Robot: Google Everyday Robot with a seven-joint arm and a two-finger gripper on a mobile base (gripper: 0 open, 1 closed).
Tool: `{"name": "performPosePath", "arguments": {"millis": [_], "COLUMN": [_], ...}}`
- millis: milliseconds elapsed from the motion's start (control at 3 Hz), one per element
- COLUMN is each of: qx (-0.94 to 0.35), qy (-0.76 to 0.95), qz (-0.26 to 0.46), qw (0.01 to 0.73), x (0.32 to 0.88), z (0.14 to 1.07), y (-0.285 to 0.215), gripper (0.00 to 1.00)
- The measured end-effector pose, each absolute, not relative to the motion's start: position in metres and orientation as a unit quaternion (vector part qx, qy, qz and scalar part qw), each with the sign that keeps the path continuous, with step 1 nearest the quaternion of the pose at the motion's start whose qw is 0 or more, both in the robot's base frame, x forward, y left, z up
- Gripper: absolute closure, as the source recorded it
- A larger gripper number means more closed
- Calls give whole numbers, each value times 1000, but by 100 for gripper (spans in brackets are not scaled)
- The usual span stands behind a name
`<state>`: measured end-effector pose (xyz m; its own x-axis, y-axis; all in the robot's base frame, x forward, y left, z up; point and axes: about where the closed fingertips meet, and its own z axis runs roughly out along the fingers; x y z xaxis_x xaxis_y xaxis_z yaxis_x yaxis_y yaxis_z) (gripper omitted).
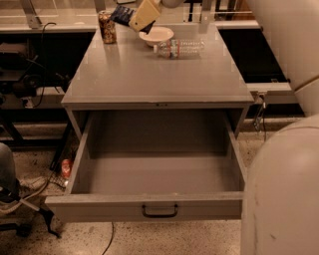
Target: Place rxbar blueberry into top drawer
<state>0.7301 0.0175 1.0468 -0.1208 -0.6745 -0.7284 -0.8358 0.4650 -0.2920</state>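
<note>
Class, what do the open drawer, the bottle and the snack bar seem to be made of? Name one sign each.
Drawer: probably painted metal, flat matte grey sheets. Bottle: clear plastic, see-through. Snack bar, held in the gripper above the far edge of the table: dark wrapper, likely plastic film.
</note>
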Motion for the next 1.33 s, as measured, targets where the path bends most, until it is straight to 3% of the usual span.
{"name": "performPosePath", "arguments": {"millis": [1000, 1333], "qx": [-471, -473], "qy": [822, 829], "qz": [166, 169], "qw": [273, 247], "x": [618, 607], "z": [894, 869], "y": [2, 3], "gripper": [100, 100]}}
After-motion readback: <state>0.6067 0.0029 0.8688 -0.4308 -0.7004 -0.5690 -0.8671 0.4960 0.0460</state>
